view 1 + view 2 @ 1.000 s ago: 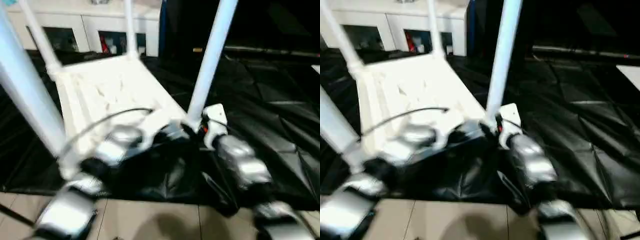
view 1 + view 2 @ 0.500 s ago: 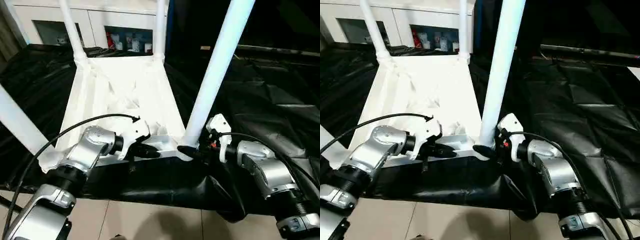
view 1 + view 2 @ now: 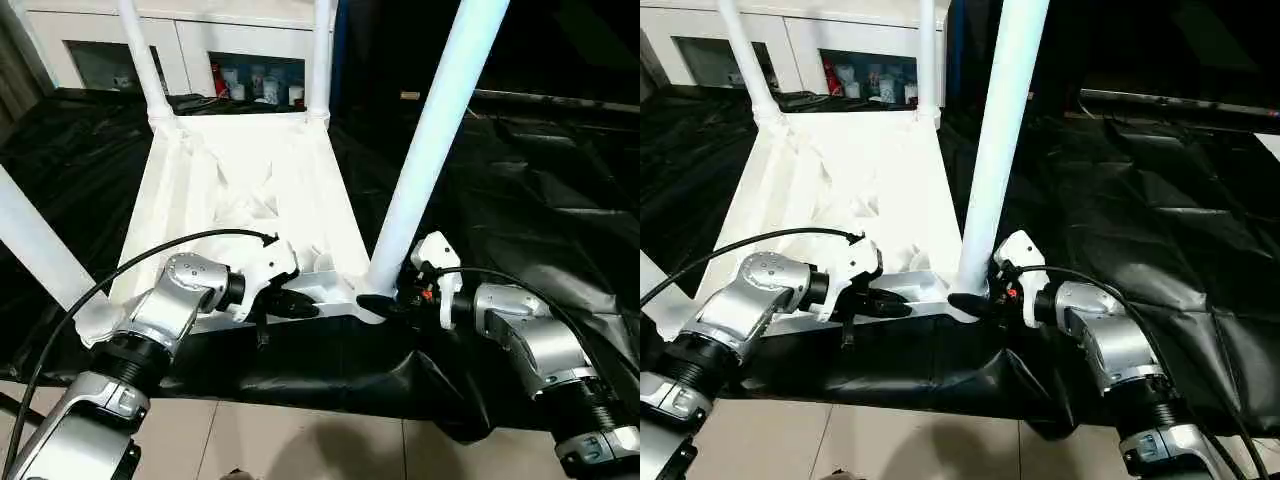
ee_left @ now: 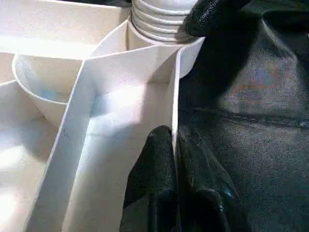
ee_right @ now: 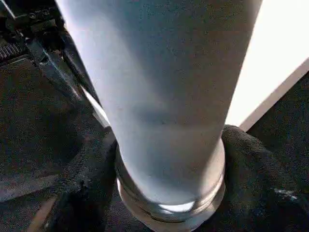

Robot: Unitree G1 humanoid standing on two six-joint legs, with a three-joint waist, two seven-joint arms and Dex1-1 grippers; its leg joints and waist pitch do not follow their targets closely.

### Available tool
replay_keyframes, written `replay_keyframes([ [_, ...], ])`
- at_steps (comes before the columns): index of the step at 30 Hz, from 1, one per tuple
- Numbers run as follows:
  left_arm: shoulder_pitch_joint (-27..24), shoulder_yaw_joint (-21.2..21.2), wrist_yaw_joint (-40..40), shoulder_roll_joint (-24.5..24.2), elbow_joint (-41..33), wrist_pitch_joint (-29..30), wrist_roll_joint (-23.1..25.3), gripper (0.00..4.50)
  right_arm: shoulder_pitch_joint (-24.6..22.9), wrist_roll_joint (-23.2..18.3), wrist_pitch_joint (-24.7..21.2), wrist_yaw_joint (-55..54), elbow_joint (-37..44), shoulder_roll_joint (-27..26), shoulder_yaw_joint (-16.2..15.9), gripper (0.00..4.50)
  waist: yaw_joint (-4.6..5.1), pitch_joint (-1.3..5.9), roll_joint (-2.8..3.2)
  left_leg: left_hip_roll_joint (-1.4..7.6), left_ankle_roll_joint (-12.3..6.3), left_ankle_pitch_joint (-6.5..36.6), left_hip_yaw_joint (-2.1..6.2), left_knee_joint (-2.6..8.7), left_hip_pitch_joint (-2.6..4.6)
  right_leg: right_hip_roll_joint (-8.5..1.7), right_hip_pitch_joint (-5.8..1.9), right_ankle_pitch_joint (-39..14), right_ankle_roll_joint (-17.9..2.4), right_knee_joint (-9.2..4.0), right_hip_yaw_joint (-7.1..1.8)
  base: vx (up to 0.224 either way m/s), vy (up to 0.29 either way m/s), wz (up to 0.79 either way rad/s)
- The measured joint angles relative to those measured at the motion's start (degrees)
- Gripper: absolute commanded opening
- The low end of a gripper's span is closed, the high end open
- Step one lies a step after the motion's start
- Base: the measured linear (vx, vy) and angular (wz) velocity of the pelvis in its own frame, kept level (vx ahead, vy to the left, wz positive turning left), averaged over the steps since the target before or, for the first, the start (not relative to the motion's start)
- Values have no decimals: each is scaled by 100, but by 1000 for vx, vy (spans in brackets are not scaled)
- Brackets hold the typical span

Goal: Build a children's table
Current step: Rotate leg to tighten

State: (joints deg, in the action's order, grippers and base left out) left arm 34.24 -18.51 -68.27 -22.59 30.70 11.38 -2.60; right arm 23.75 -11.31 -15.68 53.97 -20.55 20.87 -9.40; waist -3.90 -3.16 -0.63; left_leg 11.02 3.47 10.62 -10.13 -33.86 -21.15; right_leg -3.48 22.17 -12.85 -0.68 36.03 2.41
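Now my left gripper (image 4: 175,145) is pinching the near rim of the upturned children's table (image 3: 250,170), which is lying on black sheeting (image 3: 520,200). My right gripper (image 5: 164,159) is straddling the near-right leg (image 3: 430,140) at its socket, fingers around it.

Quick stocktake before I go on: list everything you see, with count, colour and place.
Table top: one, white, lying ribbed side up on the sheet.
Legs: four, white, standing up from the top's corners.
Plastic sheet: one, black, spread over the work table.
Cabinet: one, white, behind the table, small items on its shelf.
Left gripper: black fingers pinching the top's near edge wall.
Right gripper: black fingers around the near right leg's base.
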Motion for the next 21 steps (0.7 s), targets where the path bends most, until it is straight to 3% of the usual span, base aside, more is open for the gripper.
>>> replay_keyframes([
  [3, 32, 52, 311, 135, 116, -1, 82, 0, 14, 30, 1, -443, -172, -251, 153, 277, 11, 1, 0, 0, 3, 0, 0, -2, 15, 0, -12, 0, 0, 5, -2, 0, 0, 0],
  [6, 270, 88, 1034, 564, 480, 62, 282, 0, 171, 75, -30, -1451, -566, -690, 518, 276, 54, 5, 6, -3, 33, 12, -3, -6, 26, -1, -17, 13, -6, 9, -10, 0, 0, 0],
  [13, 699, 131, 2330, 1353, 1185, 204, 541, 0, 576, 374, 26, -3526, -1142, -1482, 899, 275, 47, 14, 18, -6, 43, 7, -3, 2, 64, -2, -48, 17, -2, 10, -14, 0, 0, 0],
  [19, 884, 131, 2733, 1603, 1515, 72, 721, 0, 833, 521, 292, -4222, -1587, -1747, 1075, 275, 42, 23, 17, -6, 43, 7, -2, 4, 62, -2, -51, 16, -1, 4, -13, 0, 0, 0],
  [21, 886, 132, 2728, 1597, 1522, 37, 727, 0, 832, 509, 381, -4172, -1611, -1747, 1102, 345, 41, 23, 17, -6, 43, 7, -2, 5, 59, -2, -47, 17, -1, 4, -12, 0, 0, 0],
])
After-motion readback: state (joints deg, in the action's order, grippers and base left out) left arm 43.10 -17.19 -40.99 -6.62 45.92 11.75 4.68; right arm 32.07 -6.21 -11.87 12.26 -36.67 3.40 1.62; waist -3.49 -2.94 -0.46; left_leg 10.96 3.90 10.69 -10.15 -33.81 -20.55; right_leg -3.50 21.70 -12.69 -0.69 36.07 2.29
